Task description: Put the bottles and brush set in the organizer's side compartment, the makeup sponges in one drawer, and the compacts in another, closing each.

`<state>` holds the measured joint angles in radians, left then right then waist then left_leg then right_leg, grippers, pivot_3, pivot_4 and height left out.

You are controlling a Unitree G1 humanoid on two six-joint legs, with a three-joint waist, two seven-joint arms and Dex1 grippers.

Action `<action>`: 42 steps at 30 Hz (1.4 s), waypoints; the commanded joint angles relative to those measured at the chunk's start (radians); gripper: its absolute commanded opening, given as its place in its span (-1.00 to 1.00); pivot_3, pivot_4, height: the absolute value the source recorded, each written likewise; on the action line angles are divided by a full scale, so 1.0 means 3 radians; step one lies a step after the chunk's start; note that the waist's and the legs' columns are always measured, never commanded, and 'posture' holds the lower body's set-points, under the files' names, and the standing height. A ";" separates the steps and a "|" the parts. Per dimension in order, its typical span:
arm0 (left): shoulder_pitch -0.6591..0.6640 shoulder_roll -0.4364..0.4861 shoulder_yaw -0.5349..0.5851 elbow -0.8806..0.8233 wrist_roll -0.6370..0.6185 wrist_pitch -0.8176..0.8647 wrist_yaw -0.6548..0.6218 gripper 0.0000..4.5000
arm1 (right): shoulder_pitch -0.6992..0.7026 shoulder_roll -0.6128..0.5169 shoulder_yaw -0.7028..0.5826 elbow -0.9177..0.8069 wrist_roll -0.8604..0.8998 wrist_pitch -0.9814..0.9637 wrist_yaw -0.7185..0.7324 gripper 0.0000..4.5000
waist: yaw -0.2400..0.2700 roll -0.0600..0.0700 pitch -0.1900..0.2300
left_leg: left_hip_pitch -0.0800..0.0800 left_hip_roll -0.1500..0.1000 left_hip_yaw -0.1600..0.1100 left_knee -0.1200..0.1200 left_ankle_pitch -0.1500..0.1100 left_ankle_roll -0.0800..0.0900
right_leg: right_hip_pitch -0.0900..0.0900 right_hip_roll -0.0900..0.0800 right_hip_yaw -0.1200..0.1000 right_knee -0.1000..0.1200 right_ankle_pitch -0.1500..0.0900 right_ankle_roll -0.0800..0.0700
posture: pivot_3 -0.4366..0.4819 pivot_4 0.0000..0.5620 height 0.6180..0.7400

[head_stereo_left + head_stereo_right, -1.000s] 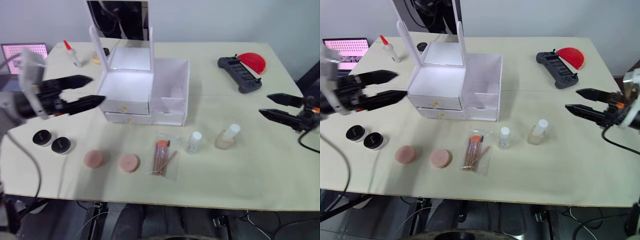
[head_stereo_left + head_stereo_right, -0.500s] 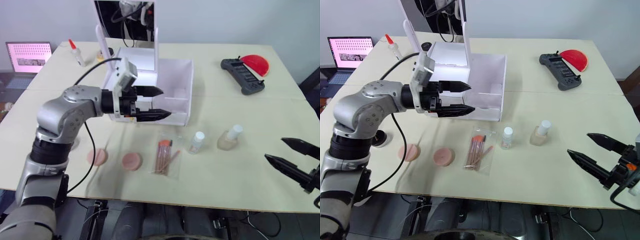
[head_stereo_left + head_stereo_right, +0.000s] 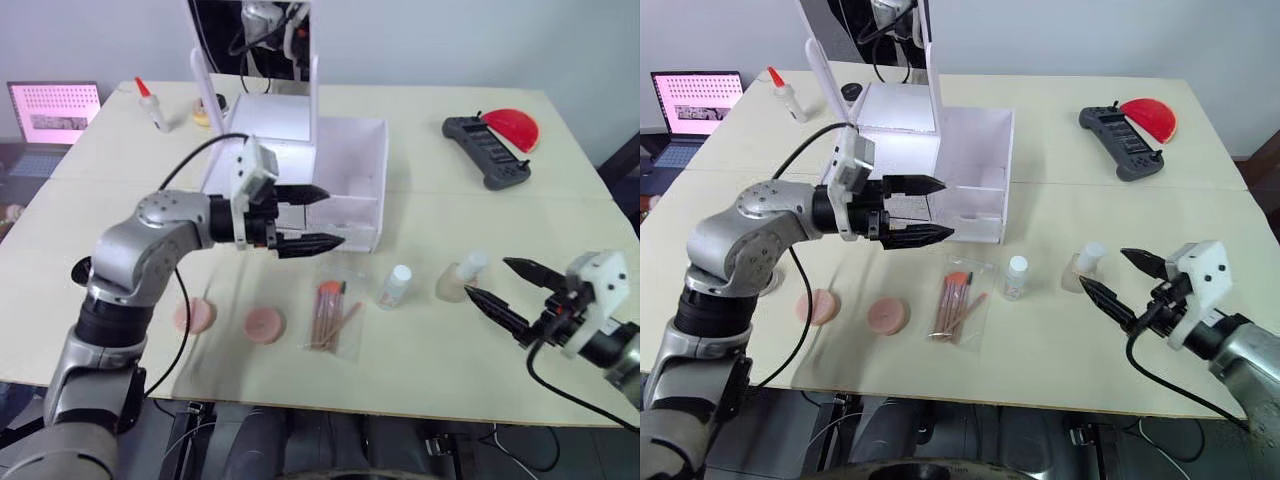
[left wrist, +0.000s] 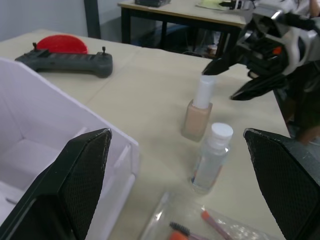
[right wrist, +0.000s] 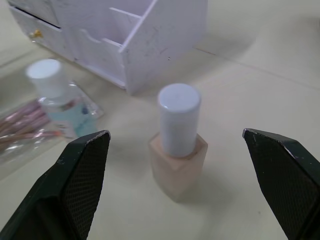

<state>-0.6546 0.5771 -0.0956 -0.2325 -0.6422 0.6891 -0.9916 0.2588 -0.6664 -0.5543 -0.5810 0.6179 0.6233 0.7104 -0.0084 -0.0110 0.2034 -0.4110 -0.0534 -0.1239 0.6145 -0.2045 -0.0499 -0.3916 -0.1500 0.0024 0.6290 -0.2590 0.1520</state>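
So the right hand (image 3: 1118,276) is spread wide and sits low over the tabletop (image 3: 1060,140), lined up on the beige foundation bottle (image 5: 177,144), tips just short of it, nothing gripped. Next to that bottle stands the small clear bottle (image 3: 1015,276) with a white cap, and just past it lies the brush set (image 3: 955,303) in its plastic sleeve. Two pink makeup sponges (image 3: 882,315) sit side by side near the front edge. The left hand (image 3: 941,208) is also spread and empty, hovering in front of the white organizer (image 3: 970,165), right by the drawer fronts; both drawers look shut. The side compartment has nothing in it. A black compact (image 3: 82,270) peeks out behind the left arm.
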 commanded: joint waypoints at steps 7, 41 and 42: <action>0.0049 0.0026 0.0180 -0.0365 -0.0200 0.0144 0.0137 0.98 | -0.0182 -0.0039 0.0234 0.0211 -0.0049 -0.0214 0.0042 1.00 | -0.0007 0.0000 0.0000 | 0.0001 0.0000 -0.0001 0.0004 0.0000 0.0000 | 0.0003 0.0000 0.0000 0.0001 0.0000 -0.0002 | -0.05 -0.47 1.00; 0.0222 0.0235 0.0209 -0.0423 -0.0066 0.0118 0.0071 1.00 | -0.0725 -0.0263 0.0248 0.0315 0.0266 -0.0060 0.0070 -0.65 | -0.0014 0.0001 0.0000 | 0.0002 0.0000 0.0000 0.0002 0.0000 0.0000 | 0.0001 0.0000 0.0000 0.0001 0.0000 -0.0002 | -0.05 -0.47 1.00; 0.0238 0.0242 0.0227 -0.0424 -0.0066 0.0116 0.0080 1.00 | -0.0812 -0.0321 0.0245 0.0311 0.0334 0.0003 0.0074 -0.65 | -0.0014 0.0001 0.0000 | 0.0002 0.0000 0.0001 0.0003 0.0000 0.0000 | 0.0001 0.0000 0.0000 0.0001 0.0000 -0.0003 | -0.05 -0.47 1.00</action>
<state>-0.5853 0.6430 -0.0625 -0.3346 -0.6582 0.7467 -0.9735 0.0596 -0.7353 -0.4280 -0.4471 0.6619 0.6119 0.7291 -0.0126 -0.0108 0.2035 -0.4104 -0.0534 -0.1236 0.6153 -0.2045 -0.0498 -0.3913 -0.1500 0.0026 0.6293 -0.2590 0.1510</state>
